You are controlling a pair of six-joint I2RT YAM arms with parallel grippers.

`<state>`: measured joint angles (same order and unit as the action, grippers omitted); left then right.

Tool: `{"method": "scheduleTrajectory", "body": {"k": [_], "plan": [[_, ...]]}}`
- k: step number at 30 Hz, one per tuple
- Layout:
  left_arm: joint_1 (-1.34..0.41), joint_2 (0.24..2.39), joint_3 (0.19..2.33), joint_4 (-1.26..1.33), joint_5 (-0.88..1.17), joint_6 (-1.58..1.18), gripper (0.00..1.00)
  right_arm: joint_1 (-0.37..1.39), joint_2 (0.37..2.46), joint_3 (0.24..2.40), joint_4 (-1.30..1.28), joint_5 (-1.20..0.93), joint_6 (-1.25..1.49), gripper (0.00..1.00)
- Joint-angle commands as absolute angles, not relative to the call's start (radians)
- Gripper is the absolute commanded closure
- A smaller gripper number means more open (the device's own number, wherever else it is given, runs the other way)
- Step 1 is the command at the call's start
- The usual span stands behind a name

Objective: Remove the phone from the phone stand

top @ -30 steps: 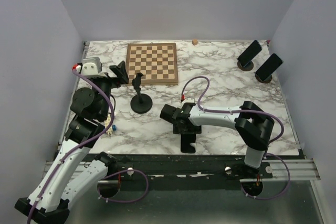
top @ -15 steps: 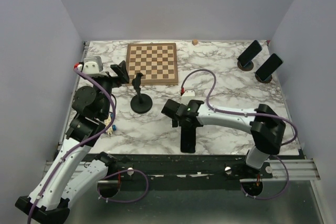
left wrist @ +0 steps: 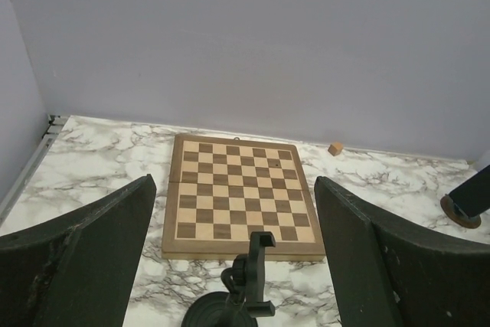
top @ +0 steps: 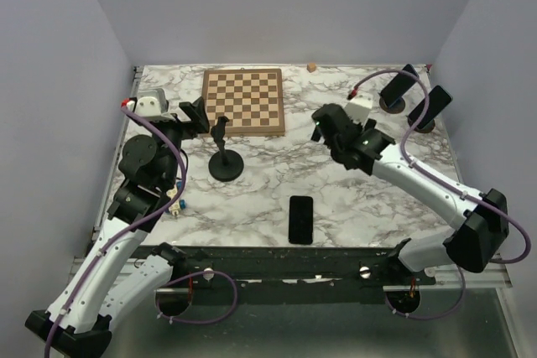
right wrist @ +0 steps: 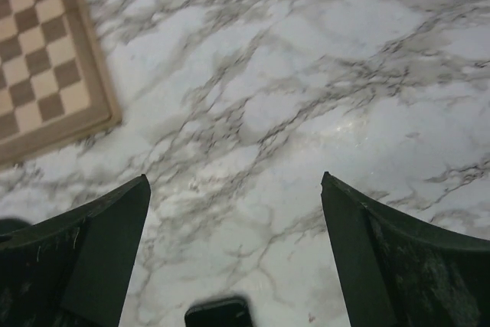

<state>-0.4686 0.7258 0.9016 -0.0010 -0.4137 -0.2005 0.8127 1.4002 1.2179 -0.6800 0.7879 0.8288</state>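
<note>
Phone [top: 300, 219] flat at table [top: 369, 199] near edge, apart from bare stand [top: 224, 157]: removal looks done. Left gripper [top: 195, 115], right gripper [top: 325, 127] spread, empty, nothing needing grip.

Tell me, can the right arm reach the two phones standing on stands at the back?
Probably yes. The right arm sits close to both phones, jaws open and empty, with nothing on the table between. It faces away though, and its purple cable loops near them.
</note>
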Motion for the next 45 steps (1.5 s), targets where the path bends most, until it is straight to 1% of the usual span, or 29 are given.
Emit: {"method": "scheduleTrajectory", "body": {"k": [1,3,6,8,11,14,20,25,28,31,38,40,45], "plan": [[-0.466,0.734,0.907,0.002,-0.382,-0.215,0.08,0.59,1.366,1.184,-0.537,0.702,0.706,0.01],[-0.467,0.733,0.907,0.002,-0.369,-0.219,0.08,0.486,1.368,1.177,-0.491,0.664,0.666,0.01],[-0.468,0.74,0.904,0.002,-0.345,-0.241,0.08,0.33,1.396,1.208,-0.491,0.601,0.657,0.01],[-0.465,0.753,0.916,-0.023,-0.317,-0.26,0.08,0.252,1.406,1.205,-0.457,0.576,0.652,0.01],[-0.455,0.761,0.928,-0.038,-0.27,-0.282,0.09,0.173,1.445,1.215,-0.407,0.572,0.63,0.01],[-0.451,0.763,0.921,-0.031,-0.258,-0.292,0.09,0.119,1.515,1.273,-0.391,0.58,0.615,0.01],[-0.437,0.782,0.934,-0.046,-0.21,-0.324,0.09,0.05,1.686,1.443,-0.382,0.582,0.592,0.01],[-0.429,0.79,0.937,-0.046,-0.177,-0.329,0.1,-0.013,1.788,1.537,-0.292,0.485,0.506,0.01],[-0.427,0.802,0.941,-0.05,-0.179,-0.324,0.1,-0.072,1.862,1.602,-0.293,0.368,0.505,0.04],[-0.426,0.812,0.947,-0.055,-0.166,-0.323,0.1,-0.086,1.921,1.642,-0.293,0.383,0.496,0.05],[-0.426,0.83,0.958,-0.063,-0.135,-0.324,0.12,-0.085,1.866,1.55,-0.155,0.426,0.537,0.07],[-0.425,0.829,0.957,-0.064,-0.135,-0.324,0.12,-0.086,1.856,1.537,-0.156,0.422,0.554,0.08],[-0.425,0.831,0.954,-0.061,-0.133,-0.329,0.12,-0.081,1.844,1.513,-0.222,0.398,0.597,0.13]]}}
